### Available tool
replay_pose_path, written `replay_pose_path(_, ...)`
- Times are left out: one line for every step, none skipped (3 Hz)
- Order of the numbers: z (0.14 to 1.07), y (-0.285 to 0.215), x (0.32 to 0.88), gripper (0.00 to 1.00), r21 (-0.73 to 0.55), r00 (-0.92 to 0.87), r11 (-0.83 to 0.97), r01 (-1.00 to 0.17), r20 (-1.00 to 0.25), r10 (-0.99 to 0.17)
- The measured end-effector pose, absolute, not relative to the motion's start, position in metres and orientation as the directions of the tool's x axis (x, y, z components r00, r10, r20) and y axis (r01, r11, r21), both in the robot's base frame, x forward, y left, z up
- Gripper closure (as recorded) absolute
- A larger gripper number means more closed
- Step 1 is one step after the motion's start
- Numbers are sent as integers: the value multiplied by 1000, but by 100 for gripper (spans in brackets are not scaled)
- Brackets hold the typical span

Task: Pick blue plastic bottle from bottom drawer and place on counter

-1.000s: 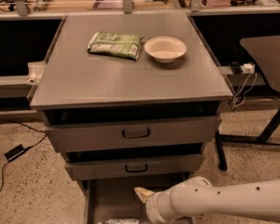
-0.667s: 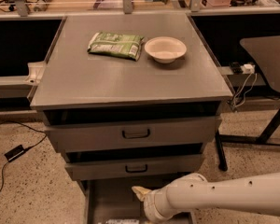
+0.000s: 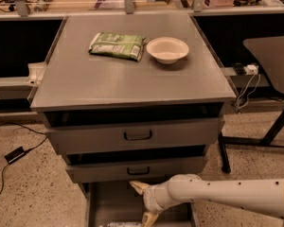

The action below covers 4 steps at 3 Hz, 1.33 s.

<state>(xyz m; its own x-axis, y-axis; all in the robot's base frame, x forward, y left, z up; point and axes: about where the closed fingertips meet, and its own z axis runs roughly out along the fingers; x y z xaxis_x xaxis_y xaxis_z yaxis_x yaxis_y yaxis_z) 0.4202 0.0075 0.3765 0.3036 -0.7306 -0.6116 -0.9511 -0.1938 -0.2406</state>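
The bottom drawer (image 3: 109, 203) is pulled open at the foot of the grey cabinet. A pale strip at the frame's bottom edge is the blue plastic bottle (image 3: 119, 224), lying on the drawer floor and mostly cut off. My gripper (image 3: 143, 203) reaches in from the right on a white arm and hangs over the drawer, just right of and above the bottle. Its two yellowish fingers are spread apart and hold nothing. The counter (image 3: 132, 82) is the flat grey cabinet top above.
A green-and-white snack packet (image 3: 117, 45) and a white bowl (image 3: 167, 49) sit at the back of the counter. Two shallower drawers with dark handles (image 3: 137, 135) stand slightly open above the bottom one. A table leg (image 3: 274, 126) stands at right, and a cable and adapter (image 3: 14, 154) lie on the floor at left.
My arm has moved left, carrying the gripper further over the open bottom drawer towards the bottle. Nothing else has moved.
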Motion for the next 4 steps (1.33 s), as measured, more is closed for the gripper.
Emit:
replay_pose_path(375,9,420,0,-231,296,-193,-954,-606,-738)
replay_pose_path(344,1,435,18,-198,248,-162,-967,-567,-786)
replay_pose_path(282,-21,439,42,-113,150,-106,-988,-507,-849)
replay_pose_path(239,-44,436,45,-67,71,-44,-997,-460,-885)
